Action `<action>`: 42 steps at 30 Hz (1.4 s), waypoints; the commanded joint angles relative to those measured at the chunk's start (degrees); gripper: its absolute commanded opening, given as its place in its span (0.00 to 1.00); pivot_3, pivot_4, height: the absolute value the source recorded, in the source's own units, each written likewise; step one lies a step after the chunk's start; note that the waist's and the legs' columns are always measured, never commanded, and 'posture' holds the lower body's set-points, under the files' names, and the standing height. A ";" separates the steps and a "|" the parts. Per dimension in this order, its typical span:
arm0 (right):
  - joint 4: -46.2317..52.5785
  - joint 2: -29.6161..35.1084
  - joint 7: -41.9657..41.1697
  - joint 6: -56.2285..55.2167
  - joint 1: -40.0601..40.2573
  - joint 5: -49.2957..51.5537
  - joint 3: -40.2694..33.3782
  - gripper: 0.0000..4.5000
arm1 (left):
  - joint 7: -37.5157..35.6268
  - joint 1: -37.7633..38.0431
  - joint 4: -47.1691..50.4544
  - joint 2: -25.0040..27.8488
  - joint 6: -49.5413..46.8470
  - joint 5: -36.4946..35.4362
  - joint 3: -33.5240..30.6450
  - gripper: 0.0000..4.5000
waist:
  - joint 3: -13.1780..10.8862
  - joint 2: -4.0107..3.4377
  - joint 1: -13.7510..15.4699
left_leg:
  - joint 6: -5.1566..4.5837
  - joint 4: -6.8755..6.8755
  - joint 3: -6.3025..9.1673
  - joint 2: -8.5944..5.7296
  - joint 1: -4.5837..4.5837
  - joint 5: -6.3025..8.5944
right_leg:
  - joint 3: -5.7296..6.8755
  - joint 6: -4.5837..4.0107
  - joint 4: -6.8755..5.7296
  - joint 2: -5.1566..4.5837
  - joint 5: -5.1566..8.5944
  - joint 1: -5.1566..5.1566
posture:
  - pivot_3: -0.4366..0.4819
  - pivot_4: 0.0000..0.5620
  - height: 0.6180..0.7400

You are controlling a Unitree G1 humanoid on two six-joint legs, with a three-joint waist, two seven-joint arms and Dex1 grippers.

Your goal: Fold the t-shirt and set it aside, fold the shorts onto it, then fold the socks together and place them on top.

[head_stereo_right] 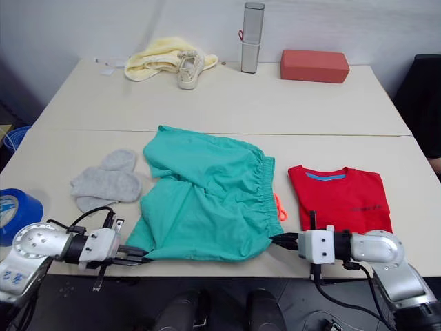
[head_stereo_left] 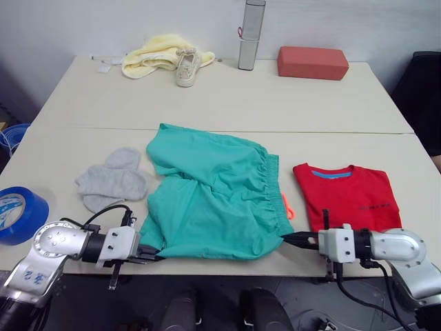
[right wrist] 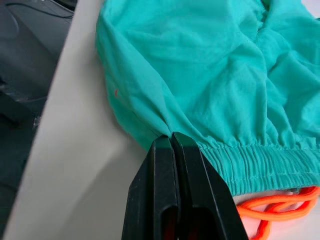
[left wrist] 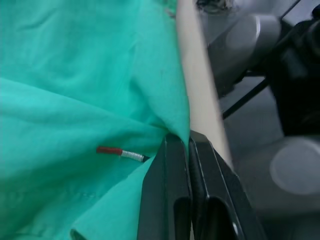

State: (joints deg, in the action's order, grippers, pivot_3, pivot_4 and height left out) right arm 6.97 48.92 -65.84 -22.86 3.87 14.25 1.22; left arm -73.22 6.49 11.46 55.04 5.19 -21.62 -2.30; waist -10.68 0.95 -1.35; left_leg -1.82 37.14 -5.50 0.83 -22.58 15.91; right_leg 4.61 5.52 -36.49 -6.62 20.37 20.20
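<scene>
Left eye view: teal shorts (head_stereo_left: 215,195) lie spread in the middle of a pale table (head_stereo_left: 227,103), near its front edge. A folded red t-shirt (head_stereo_left: 348,195) sits just to their right, and grey socks (head_stereo_left: 110,181) lie just to their left. The left gripper (head_stereo_left: 153,258) pinches the shorts' near left corner; the right gripper (head_stereo_left: 289,239) pinches the near right corner by the waistband. A blue tape roll (head_stereo_left: 19,214) rests at the far left. At the back are a yellow cloth (head_stereo_left: 157,54), a white shoe (head_stereo_left: 187,67), a clear plastic container and a red block (head_stereo_left: 312,63).

Left wrist view: black fingers (left wrist: 167,195) are clamped together on a teal fabric fold at the table edge.

Right wrist view: black fingers (right wrist: 162,195) are closed on the hem beside the elastic waist, with the orange drawstring (right wrist: 277,207) close by.
</scene>
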 commanded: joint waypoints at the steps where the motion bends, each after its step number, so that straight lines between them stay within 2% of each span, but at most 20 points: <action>1: 2.46 1.43 -1.23 -1.67 3.93 2.64 -3.08 0.00 | 1.56 4.16 5.81 0.80 -3.20 -2.54 -4.62 0.01 | -0.03 -0.06 0.21 | -0.02 -0.05 0.01 0.00 0.14 0.03 | 0.00 -0.02 0.07 -0.01 0.01 -0.15 | 0.48 0.27 1.00; 7: 5.00 1.54 -2.22 -1.40 9.76 4.17 -3.55 0.00 | -0.24 14.44 11.54 4.07 -11.04 -5.19 -10.21 0.01 | -0.08 -0.14 -0.08 | -0.01 -0.20 0.08 0.06 0.35 0.31 | 0.04 -0.04 0.50 0.02 0.03 -0.48 | 0.48 0.27 1.00; 12: 7.63 2.25 -4.51 0.38 13.27 6.47 -2.49 0.00 | -4.72 22.73 15.30 9.39 -22.78 -9.50 -16.44 0.01 | -0.10 -0.18 -0.08 | 0.06 -0.19 0.07 0.07 0.35 0.36 | 0.04 -0.12 0.56 0.02 0.07 -0.50 | 0.48 0.27 1.00; 19: 4.45 1.57 -3.90 0.02 11.11 5.12 -2.89 0.00 | -5.00 21.62 18.63 11.86 -38.03 -18.79 -21.31 0.01 | -0.15 -0.24 0.07 | 0.13 -0.16 0.11 0.07 0.34 0.51 | 0.03 -0.17 0.60 0.02 0.09 -0.52 | 0.48 0.27 1.00; 23: 8.17 3.26 -7.99 4.88 13.13 13.23 -3.15 0.00 | -6.86 19.19 17.51 14.11 -40.22 -19.10 -22.80 0.01 | -0.20 -0.34 0.10 | 0.25 -0.17 0.10 0.06 0.33 0.45 | 0.03 -0.22 0.61 0.02 0.12 -0.51 | 0.48 0.27 1.00; 28: 13.69 6.31 -7.77 18.41 10.22 25.41 -7.50 0.00 | -7.54 6.32 12.66 17.29 -45.35 -24.21 -22.53 0.01 | -0.28 -0.46 0.27 | 0.10 -0.15 0.14 0.07 0.30 0.51 | 0.04 -0.22 0.60 0.02 0.12 -0.50 | 0.48 0.27 1.00; 30: 14.38 7.63 -7.13 24.67 7.31 29.44 -9.05 0.00 | -7.63 -1.16 8.72 18.12 -46.39 -25.01 -19.99 0.01 | -0.32 -0.53 0.24 | 0.10 -0.15 0.14 0.07 0.32 0.51 | 0.03 -0.21 0.60 0.01 0.12 -0.50 | 0.48 0.27 1.00; 32: 13.59 8.31 -4.65 31.78 1.42 34.01 -10.31 0.00 | -8.21 -11.73 2.89 18.60 -48.23 -25.67 -15.79 0.01 | -0.39 -0.64 0.21 | 0.13 -0.18 0.15 0.07 0.31 0.50 | 0.04 -0.21 0.58 0.02 0.12 -0.46 | 0.48 0.27 1.00; 35: 11.73 7.29 -3.10 37.21 -4.36 35.43 -10.71 0.00 | -9.43 -23.50 -3.60 17.67 -49.40 -23.71 -9.70 0.01 | -0.44 -0.70 0.01 | 0.15 -0.19 0.12 0.06 0.17 0.34 | 0.04 -0.18 0.52 0.02 0.10 -0.26 | 0.48 0.27 1.00; 37: 9.06 6.40 -2.80 38.97 -8.34 33.15 -9.28 0.00 | -7.93 -33.00 -9.77 14.03 -47.67 -19.99 -5.09 0.01 | -0.44 -0.71 0.03 | 0.14 -0.26 0.11 0.05 0.16 0.22 | 0.09 -0.20 0.49 0.03 0.11 -0.22 | 0.48 0.27 1.00; 39: 4.13 2.36 0.88 38.59 -15.88 29.02 -6.90 0.00 | -4.16 -44.01 -20.61 7.48 -39.43 -11.34 0.09 0.01 | -0.45 -0.70 0.13 | 0.11 -0.24 0.07 0.02 0.08 0.25 | 0.11 -0.21 0.43 0.07 0.11 -0.17 | 0.48 0.27 1.00; 42: -0.96 -2.31 5.73 40.91 -23.31 24.77 -4.46 0.00 | -1.08 -53.28 -33.56 1.18 -27.71 -1.77 3.97 0.01 | -0.48 -0.57 0.44 | -0.04 0.22 -0.06 -0.06 -0.44 0.11 | 0.13 -0.05 -0.01 0.14 0.03 0.35 | 0.48 0.27 1.00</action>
State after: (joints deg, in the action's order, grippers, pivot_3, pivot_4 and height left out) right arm 7.76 47.36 -62.73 16.77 -18.08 40.92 -3.74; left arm -75.96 -44.44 -16.62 56.73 -29.11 -28.47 0.88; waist -11.17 0.38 -0.91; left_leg -1.91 37.48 -5.65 0.74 -23.25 15.91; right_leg 4.68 5.56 -36.84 -6.47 20.35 20.76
